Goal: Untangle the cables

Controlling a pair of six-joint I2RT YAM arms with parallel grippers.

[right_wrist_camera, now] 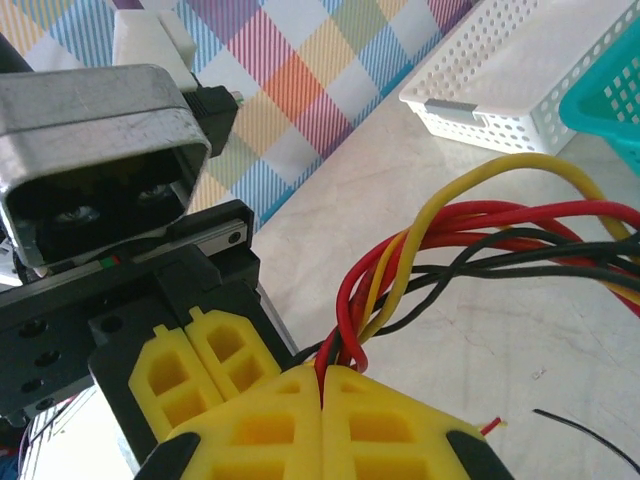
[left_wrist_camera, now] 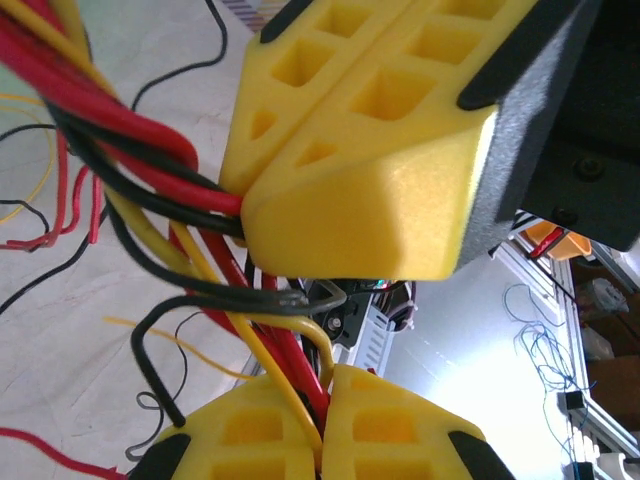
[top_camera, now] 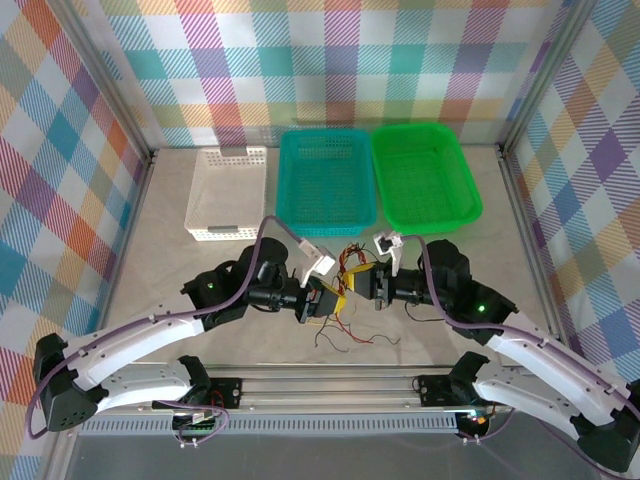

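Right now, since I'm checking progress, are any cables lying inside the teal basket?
No, the cables are bunched by the arms over the table, in front of the teal basket.

Baskets (top_camera: pixel 327 182) lined the far side. Bare table (top_camera: pixel 165 260) lay open left and right of the cables (top_camera: pixel 345 275), whose ends cluttered the front.

**Figure: Colours and patterns in 3 views**

The thin flexible cables (left_wrist_camera: pixel 150 135) are red, yellow and black. The left gripper (left_wrist_camera: pixel 322 392) and right gripper (right_wrist_camera: pixel 322 372) have yellow plastic fingers (right_wrist_camera: pixel 270 425) on black mounts. The 3 containers are a white perforated plastic basket (top_camera: pixel 228 193), a teal mesh basket (top_camera: pixel 327 180) and a bright green mesh basket (top_camera: pixel 425 175). The walls (top_camera: pixel 330 60) carry a pastel plaid of teal, purple, orange and yellow. The tabletop (top_camera: pixel 160 250) is mottled beige. The white-shelled robot arms (top_camera: pixel 130 350) have black joints and purple sheathed lines (top_camera: pixel 268 224).
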